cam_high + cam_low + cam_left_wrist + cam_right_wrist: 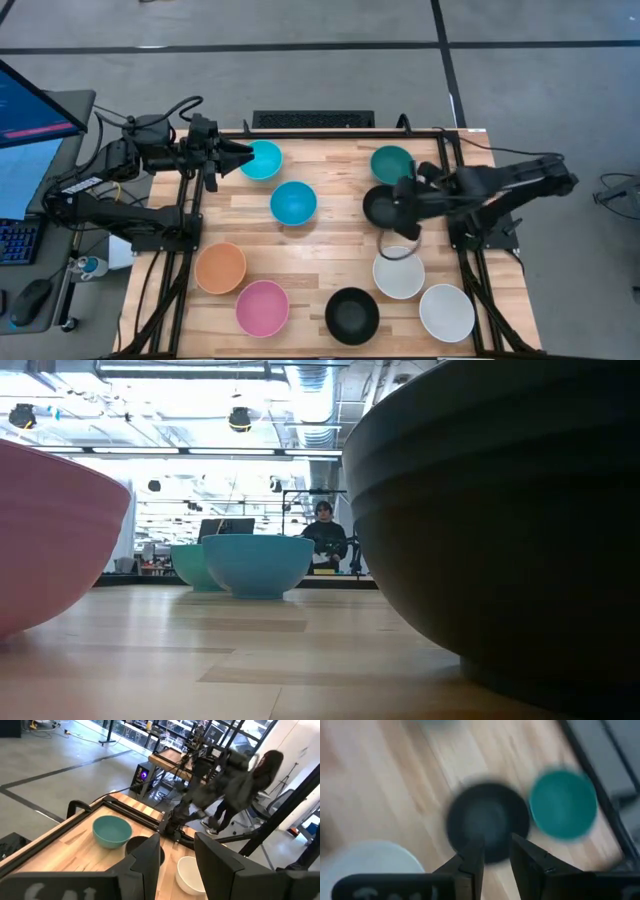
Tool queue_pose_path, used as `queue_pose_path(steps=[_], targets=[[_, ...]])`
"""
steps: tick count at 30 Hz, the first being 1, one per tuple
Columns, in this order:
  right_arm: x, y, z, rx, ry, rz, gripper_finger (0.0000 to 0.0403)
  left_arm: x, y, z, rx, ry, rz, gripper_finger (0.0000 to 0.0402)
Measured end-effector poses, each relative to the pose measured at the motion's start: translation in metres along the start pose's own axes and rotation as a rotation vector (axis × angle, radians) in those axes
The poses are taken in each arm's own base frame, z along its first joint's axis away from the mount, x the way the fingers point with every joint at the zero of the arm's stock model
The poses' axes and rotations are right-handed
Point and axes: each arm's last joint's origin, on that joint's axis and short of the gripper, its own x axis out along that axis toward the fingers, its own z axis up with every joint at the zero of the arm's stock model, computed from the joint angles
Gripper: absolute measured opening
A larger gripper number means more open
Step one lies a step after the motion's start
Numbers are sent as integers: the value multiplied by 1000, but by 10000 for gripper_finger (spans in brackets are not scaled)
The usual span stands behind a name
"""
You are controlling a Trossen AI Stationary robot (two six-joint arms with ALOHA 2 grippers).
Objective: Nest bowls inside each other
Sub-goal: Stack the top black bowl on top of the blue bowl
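Nine bowls stand upright on their bases on the wooden table (pixel 330 240): cyan (pixel 262 158), blue (pixel 293 203), dark teal (pixel 392 163), black (pixel 380 207), orange (pixel 220 267), pink (pixel 262 307), a second black (pixel 352 315) and two white (pixel 398 274) (pixel 446 312). My right gripper (pixel 495 852) is open above the near rim of the black bowl (pixel 487 817), between the dark teal bowl (pixel 563 803) and a white bowl (pixel 370 865). My left gripper (pixel 240 157) is open and empty, raised at the cyan bowl's left edge, pointing across the table (pixel 177 855).
Black frame rails (pixel 190 230) run along the table's left and right sides (pixel 470 270). A monitor (pixel 35 105) and keyboard stand left of the table. A person (pixel 325 532) is in the room behind; in the left wrist view a person (pixel 260 775) stands beyond my right arm (pixel 220 785).
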Motion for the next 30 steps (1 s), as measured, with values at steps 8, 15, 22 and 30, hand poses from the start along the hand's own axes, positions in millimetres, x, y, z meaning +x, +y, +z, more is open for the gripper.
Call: queue_pose_path(steps=[8, 15, 22, 30], targets=[[65, 1, 16, -60, 139, 61, 111, 0, 0, 0, -2, 1, 0, 112], [105, 6, 28, -69, 255, 33, 111, 0, 1, -2, -2, 21, 9, 112], [136, 18, 30, -94, 374, 8, 111, 0, 1, -3, 2, 32, 14, 112], [179, 27, 32, -117, 553, 101, 127, 0, 1, -3, 2, 32, 14, 112]])
